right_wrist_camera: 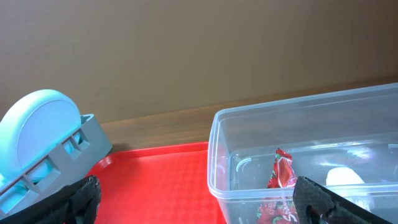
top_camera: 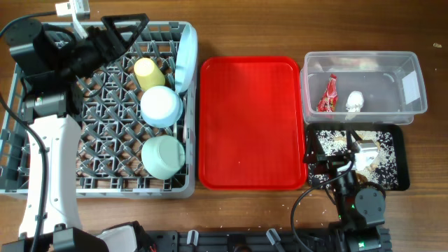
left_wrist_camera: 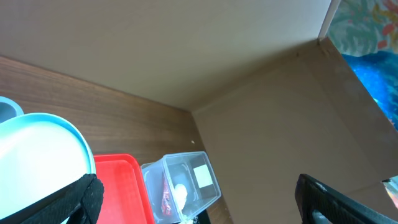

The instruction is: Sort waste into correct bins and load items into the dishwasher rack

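The dishwasher rack (top_camera: 105,126) stands on the left side of the counter (top_camera: 266,217), and it is loaded. A yellow cup (top_camera: 147,71), a light blue bowl (top_camera: 161,106) and a pale green bowl (top_camera: 163,157) sit in one line down its right part. A light blue plate (top_camera: 186,59) stands on edge against the right wall at the far corner. The left hand (left_wrist_camera: 208,202) hangs above the far part of the rack, near the cup. Its fingers are spread wide and it holds nothing. In the middle of the counter lies a flat red tray (top_camera: 250,122), with nothing on it. To the right of it, at the far side, is the clear tub (top_camera: 364,56). Inside it are the red wrapper (top_camera: 327,95) and the white paper wad (top_camera: 355,102), just beside each other. Nearer to the robot lies the black tray (top_camera: 404,161), covered with white grains (top_camera: 386,159) (the larger white piece above them is part of the right hand's camera). The right hand (right_wrist_camera: 208,208) is low over the left part of this black tray. Its fingers also stand fully apart, with nothing between them.
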You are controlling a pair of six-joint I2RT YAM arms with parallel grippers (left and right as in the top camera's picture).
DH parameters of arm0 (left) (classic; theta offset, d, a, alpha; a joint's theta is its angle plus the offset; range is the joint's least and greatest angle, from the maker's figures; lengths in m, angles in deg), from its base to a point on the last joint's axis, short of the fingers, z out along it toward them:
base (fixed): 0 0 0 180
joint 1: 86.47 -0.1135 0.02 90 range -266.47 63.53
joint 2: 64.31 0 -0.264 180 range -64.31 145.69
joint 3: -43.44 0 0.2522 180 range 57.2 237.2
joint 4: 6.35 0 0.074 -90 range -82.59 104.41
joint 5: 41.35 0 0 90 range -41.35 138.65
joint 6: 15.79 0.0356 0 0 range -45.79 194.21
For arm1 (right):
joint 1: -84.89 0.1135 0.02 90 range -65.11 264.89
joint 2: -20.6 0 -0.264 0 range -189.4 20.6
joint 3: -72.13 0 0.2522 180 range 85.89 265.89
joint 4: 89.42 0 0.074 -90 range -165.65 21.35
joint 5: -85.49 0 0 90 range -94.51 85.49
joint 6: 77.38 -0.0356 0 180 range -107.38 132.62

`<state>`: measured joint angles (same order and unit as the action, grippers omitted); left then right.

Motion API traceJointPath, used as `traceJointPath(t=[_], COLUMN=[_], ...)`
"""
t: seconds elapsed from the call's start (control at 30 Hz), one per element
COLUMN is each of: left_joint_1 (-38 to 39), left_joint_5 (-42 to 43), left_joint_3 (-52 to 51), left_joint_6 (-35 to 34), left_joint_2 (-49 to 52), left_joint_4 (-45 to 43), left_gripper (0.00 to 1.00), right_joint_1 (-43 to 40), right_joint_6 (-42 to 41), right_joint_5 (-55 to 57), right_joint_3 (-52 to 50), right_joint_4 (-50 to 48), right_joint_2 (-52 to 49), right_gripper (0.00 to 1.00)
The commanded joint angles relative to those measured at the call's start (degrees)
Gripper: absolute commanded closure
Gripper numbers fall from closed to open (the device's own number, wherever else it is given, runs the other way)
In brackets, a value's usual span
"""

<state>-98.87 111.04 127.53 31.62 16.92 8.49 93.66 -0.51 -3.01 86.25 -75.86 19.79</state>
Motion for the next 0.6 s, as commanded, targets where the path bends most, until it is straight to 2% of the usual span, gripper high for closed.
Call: traceJointPath(t=[0.0, 0.37, 0.47, 0.57], left_joint_1=[-0.2, -0.3, -0.2, 2.4], left_joint_5=[0.1, 0.0, -2.4, -20.2], left_joint_3=[0.1, 0.1, 0.1, -1.3], left_joint_6=[-0.1, -0.1, 1.1, 7.1], left_joint_2=[0.2, -0.4, -6.4, -17.6], left_joint_4=[-0.2, 0.7, 8.9, 27.1], left_gripper=[0.0, 0.0, 0.0, 0.0], right_joint_1=[-0.2, -0.2, -0.2, -0.2], right_joint_6=[1.0, 1.0, 1.0, 1.0], right_joint_5=[-0.8, -0.8, -0.8, -0.8], right_joint_3=[-0.1, -0.1, -0.1, -0.1], right_joint_4=[-0.3, -0.3, -0.3, -0.3], right_joint_2=[0.5, 0.5, 0.5, 0.5], right_gripper=[0.0, 0.0, 0.0, 0.0])
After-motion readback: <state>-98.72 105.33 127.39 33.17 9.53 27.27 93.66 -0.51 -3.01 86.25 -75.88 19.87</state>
